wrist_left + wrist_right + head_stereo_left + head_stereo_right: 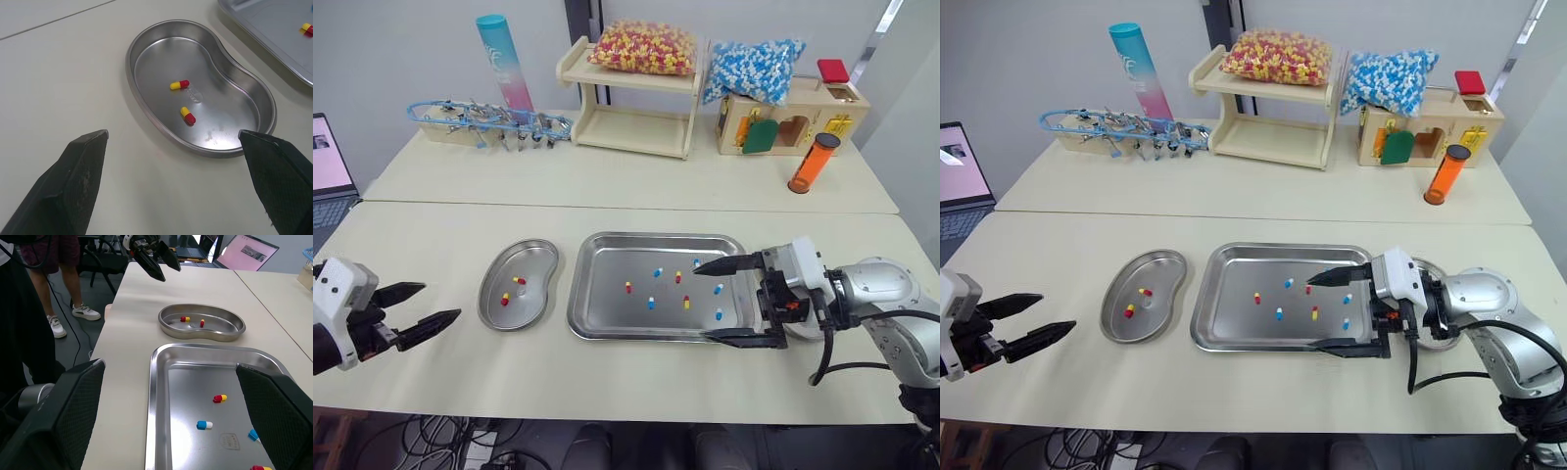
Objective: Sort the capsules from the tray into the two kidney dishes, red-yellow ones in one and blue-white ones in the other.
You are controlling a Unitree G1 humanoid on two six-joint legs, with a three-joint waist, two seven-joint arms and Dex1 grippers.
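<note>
With the right gripper (701,302) spread wide and empty over the tray's (607,315) right end, a blue-white capsule (718,289) there could be skidded aside or pinched with a neighbour if closure is off-centre. The left gripper (441,301), likewise open, is held well left of the tray. The kidney dish (1427,265) right of the tray is mostly hidden behind that right gripper.
</note>
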